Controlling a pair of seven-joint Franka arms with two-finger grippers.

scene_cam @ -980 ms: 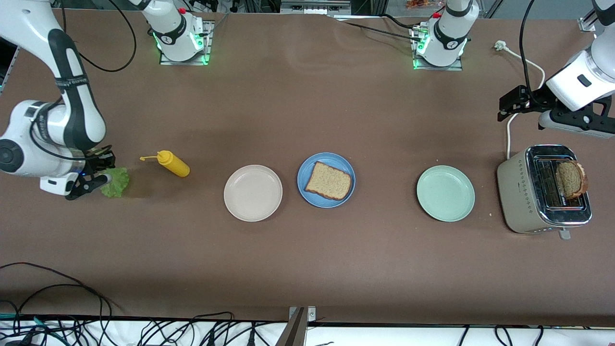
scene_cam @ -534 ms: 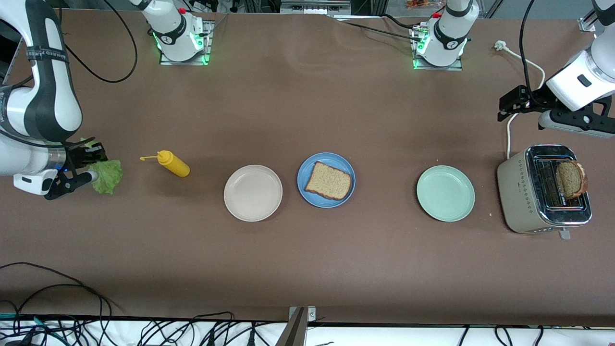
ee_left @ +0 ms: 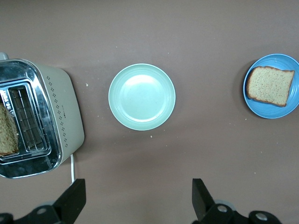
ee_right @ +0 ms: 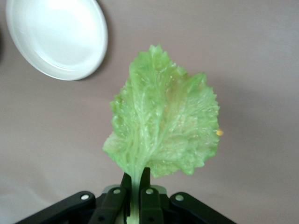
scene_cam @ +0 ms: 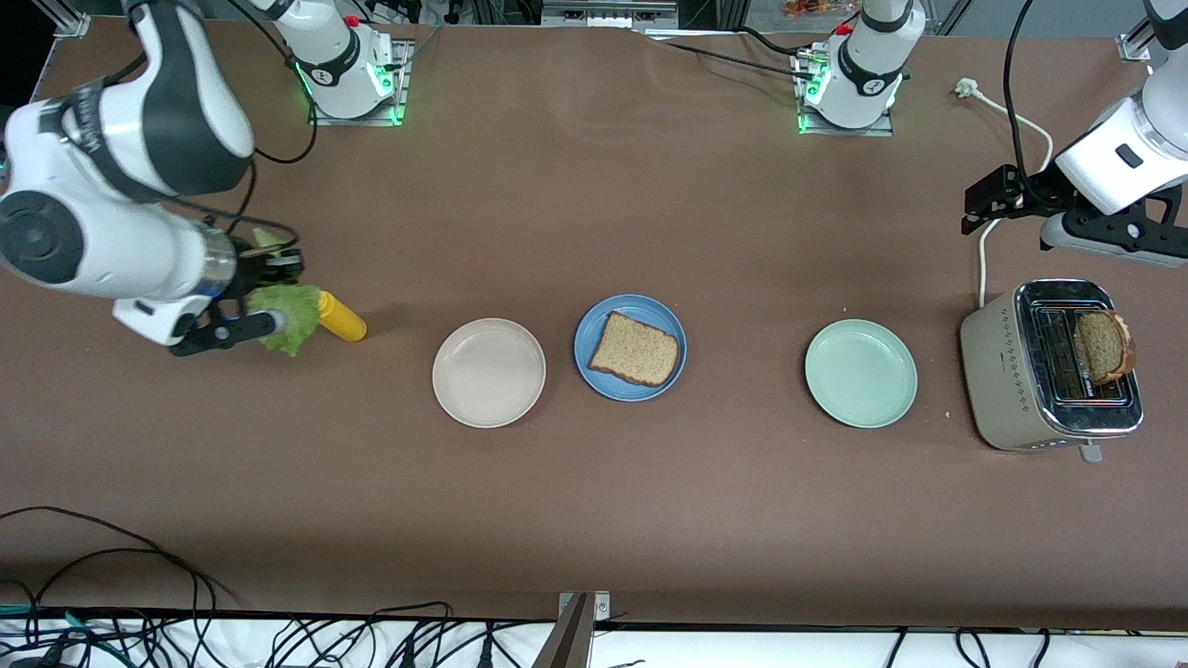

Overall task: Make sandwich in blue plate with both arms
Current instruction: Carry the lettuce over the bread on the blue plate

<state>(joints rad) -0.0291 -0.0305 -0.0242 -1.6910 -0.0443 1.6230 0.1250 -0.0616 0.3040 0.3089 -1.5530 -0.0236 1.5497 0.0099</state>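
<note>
The right gripper [scene_cam: 264, 299], clamped on the lettuce leaf [ee_right: 163, 121], hung over what looked like the mustard bottle [scene_cam: 342, 317]. 1 bread slice [scene_cam: 635, 350] lay on the blue plate [scene_cam: 589, 336]. The left gripper [ee_left: 135, 205] waited, spread wide and empty, near the toaster [scene_cam: 993, 362].

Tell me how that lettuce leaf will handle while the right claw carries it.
Probably light and floppy: the right claw pinches only the stem of the lettuce leaf, so the broad ruffled blade hangs free and may sway. It looks thin, so a hard squeeze might bruise or tear it. Laid on the bread, it should drape rather than slide.
</note>
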